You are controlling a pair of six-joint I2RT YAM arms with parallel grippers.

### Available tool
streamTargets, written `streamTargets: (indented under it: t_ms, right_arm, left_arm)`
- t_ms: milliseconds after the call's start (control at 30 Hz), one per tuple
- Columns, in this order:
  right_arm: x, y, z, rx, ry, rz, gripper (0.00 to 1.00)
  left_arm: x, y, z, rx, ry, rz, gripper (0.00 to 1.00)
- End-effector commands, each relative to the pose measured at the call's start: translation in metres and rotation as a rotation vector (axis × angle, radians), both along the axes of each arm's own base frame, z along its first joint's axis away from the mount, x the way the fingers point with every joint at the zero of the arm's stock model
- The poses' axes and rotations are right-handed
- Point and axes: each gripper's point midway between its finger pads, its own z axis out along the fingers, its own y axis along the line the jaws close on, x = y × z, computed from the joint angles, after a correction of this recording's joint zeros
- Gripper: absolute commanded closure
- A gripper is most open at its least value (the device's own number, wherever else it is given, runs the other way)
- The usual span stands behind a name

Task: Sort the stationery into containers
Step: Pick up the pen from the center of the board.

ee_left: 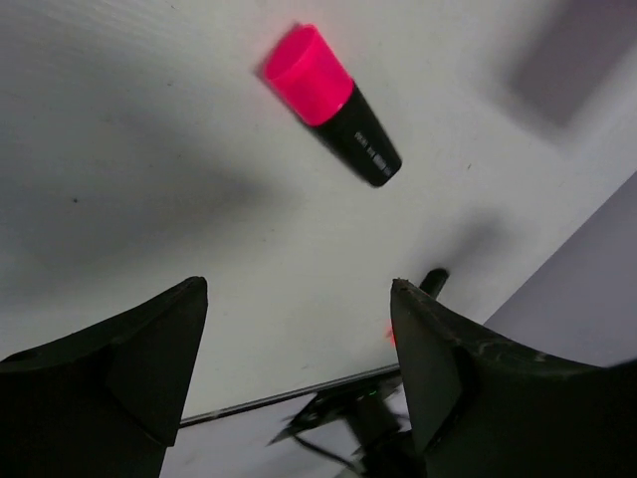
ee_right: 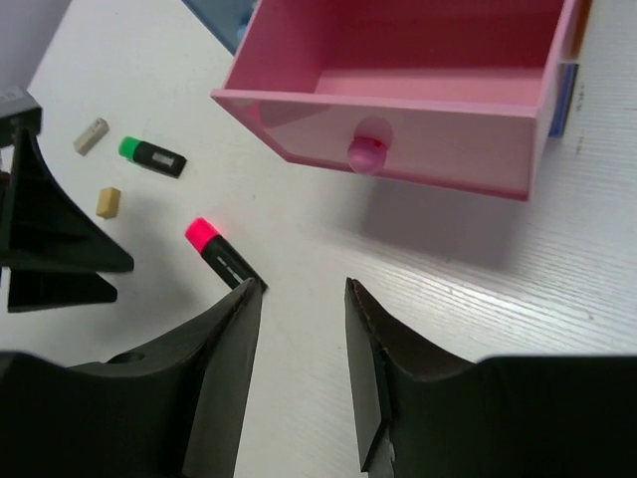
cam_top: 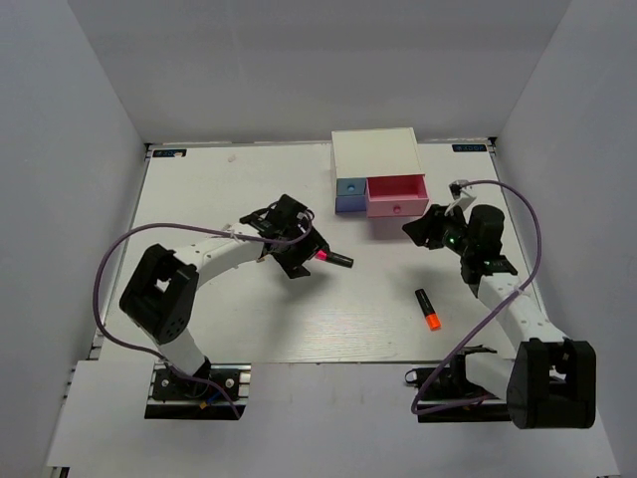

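Pink-end marker (ee_left: 333,105) flat on the white surface (cam_top: 219,319), just ahead of the left end effector (ee_left: 299,289), not touched. Wide open there, holding nothing. Green-end marker (ee_right: 151,156), tan block (ee_right: 108,202) and paler block (ee_right: 92,134) nearby, not seen from above. Orange-end marker (cam_top: 428,310) alone near the right end effector (ee_right: 304,291), only a little open, empty, facing the pulled-out pink drawer (ee_right: 398,149), its far end cut off

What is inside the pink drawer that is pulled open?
Nothing shows inside the pink drawer: the visible floor is bare. Its front wall covers the nearest strip of floor, so that part cannot be checked.
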Motion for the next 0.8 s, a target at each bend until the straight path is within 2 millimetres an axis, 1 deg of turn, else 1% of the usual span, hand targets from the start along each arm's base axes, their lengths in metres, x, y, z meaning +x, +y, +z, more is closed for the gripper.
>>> streamTargets:
  t_ms: [0,33,67,100,133,167,200,233,267,300,333,367,400,467,567,633,767]
  right_arm:
    - [-0.007,-0.013,-0.008,-0.083,-0.033,-0.001,0.55]
    - [-0.008,-0.015,-0.008,-0.082,-0.033,-0.008,0.55]
    - [-0.011,-0.015,-0.006,-0.075,-0.043,-0.011,0.55]
    - [-0.011,-0.015,-0.003,-0.071,-0.053,-0.011,0.56]
    - [-0.012,-0.017,0.001,-0.07,-0.066,-0.023,0.56]
    - [-0.014,-0.018,-0.001,-0.068,-0.066,-0.028,0.56]
    - [-0.015,-0.019,0.002,-0.067,-0.076,-0.031,0.56]
    - [-0.015,-0.021,0.002,-0.069,-0.078,-0.041,0.56]
    - [-0.016,-0.021,0.003,-0.069,-0.084,-0.042,0.56]
    - [-0.017,-0.022,0.005,-0.071,-0.095,-0.051,0.56]
    - [-0.018,-0.022,0.006,-0.072,-0.098,-0.052,0.56]
    - [-0.019,-0.022,0.007,-0.077,-0.104,-0.051,0.56]
    - [-0.018,-0.032,0.007,-0.08,-0.109,-0.084,0.56]
    - [-0.017,-0.036,0.008,-0.085,-0.118,-0.099,0.56]
    - [-0.018,-0.04,0.006,-0.081,-0.118,-0.116,0.56]
    - [-0.019,-0.039,0.003,-0.071,-0.106,-0.117,0.56]
    - [-0.019,-0.042,0.006,-0.07,-0.117,-0.127,0.55]
  left_arm:
    - [0.027,-0.005,0.024,-0.004,0.021,0.282,0.15]
    - [0.028,-0.006,0.023,0.012,0.035,0.308,0.15]
    - [0.034,-0.009,0.029,0.006,0.044,0.346,0.15]
    - [0.04,-0.011,0.02,0.024,0.055,0.363,0.14]
    - [0.039,-0.015,0.015,0.036,0.08,0.373,0.14]
    - [0.043,-0.021,0.019,0.029,0.096,0.381,0.14]
    - [0.044,-0.023,0.001,0.063,0.145,0.39,0.14]
    - [0.051,-0.032,0.008,0.052,0.156,0.393,0.16]
    - [0.044,-0.028,-0.002,0.104,0.211,0.391,0.16]
    - [0.039,-0.032,-0.008,0.115,0.26,0.378,0.19]
    - [0.042,-0.037,-0.007,0.115,0.275,0.373,0.19]
    - [0.036,-0.035,-0.02,0.151,0.322,0.37,0.2]
    - [0.036,-0.036,-0.018,0.151,0.323,0.37,0.21]
    - [0.035,-0.037,-0.019,0.159,0.314,0.365,0.21]
    - [0.034,-0.032,-0.021,0.187,0.31,0.375,0.21]
    - [0.034,-0.032,-0.028,0.209,0.328,0.377,0.21]
    - [0.039,-0.033,-0.04,0.245,0.347,0.381,0.21]
